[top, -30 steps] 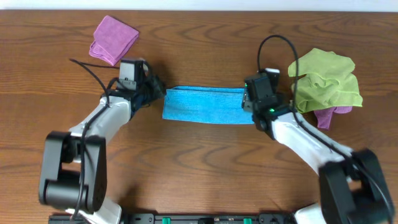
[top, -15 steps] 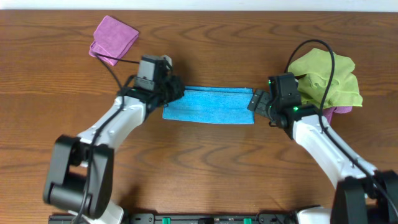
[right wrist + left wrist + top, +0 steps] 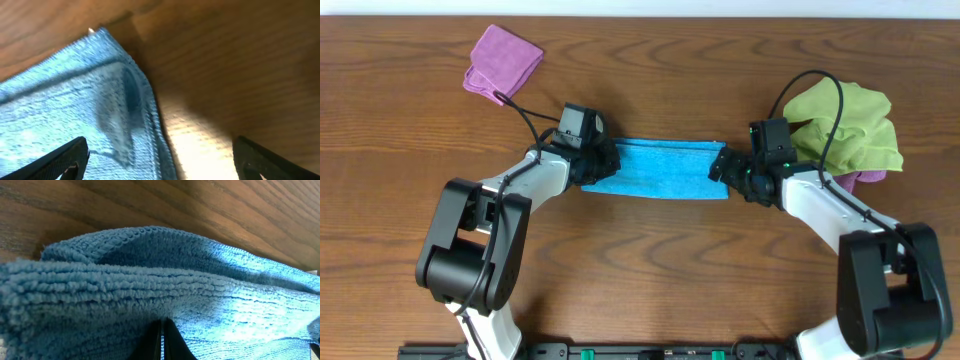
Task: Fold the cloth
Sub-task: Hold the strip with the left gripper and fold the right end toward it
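While right tool point(image 3: 720, 168) gapes, left tool point(image 3: 603, 162) seemingly pinching cloth point(image 3: 658, 170)

Cloth point(image 3: 655, 170) btwn L gripper point(image 3: 596, 162), R gripper point(image 3: 720, 167)

Your overhead is bright, even & sharp, w/ short soft shadows. Left wrist: the folded blue terry cloth point(image 3: 150, 290) is lit at right, dim upper left, soft-focus at bottom. Right wrist: motion-blurred, pale glare on the brown wooden table point(image 3: 200, 145) bottom centre.

The blue cloth point(image 3: 200, 305) (stacked terry layers) fills the view, wooden table point(image 3: 150, 205) behind, tool point(image 3: 162, 339) pinching it.
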You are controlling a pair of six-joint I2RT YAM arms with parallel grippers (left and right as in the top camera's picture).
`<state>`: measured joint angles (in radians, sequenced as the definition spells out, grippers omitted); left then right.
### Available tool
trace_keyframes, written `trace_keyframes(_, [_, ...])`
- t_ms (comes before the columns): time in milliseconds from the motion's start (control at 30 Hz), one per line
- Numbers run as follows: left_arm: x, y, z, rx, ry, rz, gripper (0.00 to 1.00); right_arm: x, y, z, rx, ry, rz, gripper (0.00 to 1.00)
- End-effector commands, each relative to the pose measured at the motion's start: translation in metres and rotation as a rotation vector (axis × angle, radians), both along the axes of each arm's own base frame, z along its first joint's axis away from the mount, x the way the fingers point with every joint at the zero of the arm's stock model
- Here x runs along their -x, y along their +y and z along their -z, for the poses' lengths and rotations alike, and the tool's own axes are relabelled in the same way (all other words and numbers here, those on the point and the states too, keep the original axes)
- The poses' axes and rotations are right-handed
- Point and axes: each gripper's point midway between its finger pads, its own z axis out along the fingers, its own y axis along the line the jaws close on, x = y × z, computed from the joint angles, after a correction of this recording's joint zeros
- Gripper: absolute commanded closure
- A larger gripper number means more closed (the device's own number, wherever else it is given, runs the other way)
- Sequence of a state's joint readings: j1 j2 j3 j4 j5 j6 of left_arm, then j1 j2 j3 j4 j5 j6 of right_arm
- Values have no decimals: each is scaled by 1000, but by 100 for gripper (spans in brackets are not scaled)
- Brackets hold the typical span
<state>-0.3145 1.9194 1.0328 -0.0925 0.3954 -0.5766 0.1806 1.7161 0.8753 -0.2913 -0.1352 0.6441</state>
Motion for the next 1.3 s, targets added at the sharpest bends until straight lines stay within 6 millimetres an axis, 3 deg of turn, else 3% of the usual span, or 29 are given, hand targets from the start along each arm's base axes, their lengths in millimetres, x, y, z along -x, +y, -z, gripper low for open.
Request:
trace_keyframes(0, [-4,4,7,-29,4,-15,94,-1,4,12,-36,30,2,9])
trace_keyframes(167, [-3,5,8,-30,8,-15,94,-4,24,28,-126,44,-46,18])
trace_keyframes(300, [-3,5,8,-30,10,-16,94,-3,34,30,-140,40,-86,43])
trace_keyframes(467, [-3,5,8,-30,10,-16,94,-1,42,29,-142,35,-119,60])
trace_keyframes(500, [-3,5,8,-30,10,-16,94,-1,43,29,-143,31,-133,67])
trace_keyframes(600, [-3,5,8,-30,11,-16,94,-3,51,24,-146,-8,-211,99])
trace_keyframes(733, [-2,5,8,-27,16,-21,94,-11,54,1,-159,-73,-217,99])
trace_keyframes(867, [-2,3,8,-19,18,-17,94,-19,63,-55,-175,-220,-249,99])
trace_keyframes(967, [0,1,7,-3,23,-8,94,-20,69,-81,-165,-292,-262,99])
trace_keyframes(1267, [5,-1,-1,12,35,6,94,-25,105,-107,-99,-405,-312,99])
